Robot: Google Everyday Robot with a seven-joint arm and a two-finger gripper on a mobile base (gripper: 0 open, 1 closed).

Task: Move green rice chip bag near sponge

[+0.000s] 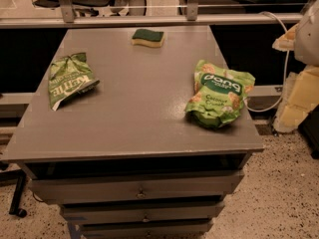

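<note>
The green rice chip bag [220, 99] is puffy and light green with a dark green "Dang" label. It lies on the right side of the grey table top [139, 103], near the right edge. The sponge [148, 37] has a dark green top over a pale yellow body and sits at the far middle of the table, well apart from the bag. My gripper is in view. Its open, pale fingers show at the right edge of the frame, off to the right of the table.
A flatter green "Kettle" bag [68, 79] lies on the table's left side. The table stands on a drawer unit [139, 190]. A rail with glass [149, 19] runs behind the table. A white cable [281, 63] hangs at the right. Speckled floor lies below.
</note>
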